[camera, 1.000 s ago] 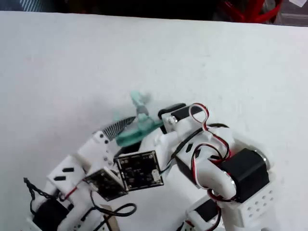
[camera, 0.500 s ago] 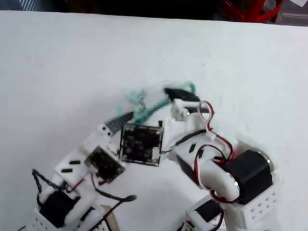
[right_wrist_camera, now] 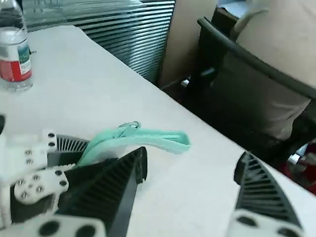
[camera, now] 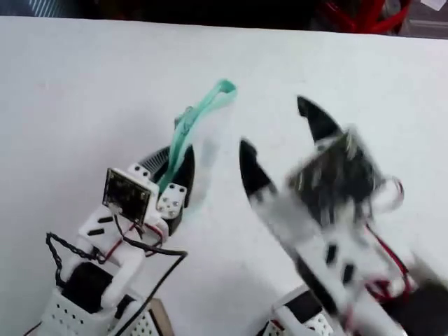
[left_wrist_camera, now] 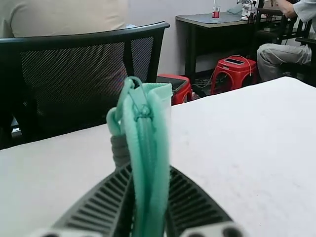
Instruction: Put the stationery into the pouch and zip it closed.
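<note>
The pouch, clear with a teal zipper edge, stands on its edge and reaches away from the left arm towards the table's middle. My left gripper is shut on its near end. In the left wrist view the teal zipper band rises between the ribbed black jaws, and a small metal ring sits at its top. My right gripper hangs open to the right of the pouch, apart from it. In the right wrist view the pouch lies beyond one black finger, with the left gripper beside it.
The white table spreads wide to the back and the left. A water bottle stands far off on it in the right wrist view. Chairs and red stools stand past the table's far edge.
The right gripper has let go of the pouch, opened and swung away to the right. The left gripper has kept its hold, and the pouch now stretches out straight.
</note>
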Available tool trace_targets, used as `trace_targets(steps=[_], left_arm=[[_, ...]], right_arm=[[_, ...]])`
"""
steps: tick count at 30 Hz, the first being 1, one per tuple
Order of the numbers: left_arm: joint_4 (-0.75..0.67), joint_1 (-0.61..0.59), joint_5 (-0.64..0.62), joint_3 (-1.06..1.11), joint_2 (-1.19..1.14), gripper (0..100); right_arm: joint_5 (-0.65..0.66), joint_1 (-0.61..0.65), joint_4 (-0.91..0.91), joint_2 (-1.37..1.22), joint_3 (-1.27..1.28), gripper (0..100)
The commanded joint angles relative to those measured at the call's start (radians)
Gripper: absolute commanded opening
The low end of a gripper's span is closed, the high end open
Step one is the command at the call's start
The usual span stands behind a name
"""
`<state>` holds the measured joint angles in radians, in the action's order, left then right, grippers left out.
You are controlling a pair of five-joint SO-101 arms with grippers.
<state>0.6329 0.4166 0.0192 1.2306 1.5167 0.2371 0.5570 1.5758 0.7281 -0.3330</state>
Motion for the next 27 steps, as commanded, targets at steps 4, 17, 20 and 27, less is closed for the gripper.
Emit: trace_targets(steps=[4,17,20,27], left_arm=[[-0.003,0.022,-0.008,0.037,-0.010,2],[-0.002,0.024,0.029,0.037,-0.010,2],[-0.002,0.024,0.032,0.038,-0.010,2],[-0.003,0.024,0.028,0.038,-0.010,2]], right_arm=[[-0.167,-0.021,-0.022,-0.325,-0.203,21.7],[-0.227,0.124,0.143,-0.682,-0.549,20.5],[-0.279,0.124,0.145,-0.654,-0.494,20.4],[-0.288,0.068,0.143,-0.624,-0.359,20.4]])
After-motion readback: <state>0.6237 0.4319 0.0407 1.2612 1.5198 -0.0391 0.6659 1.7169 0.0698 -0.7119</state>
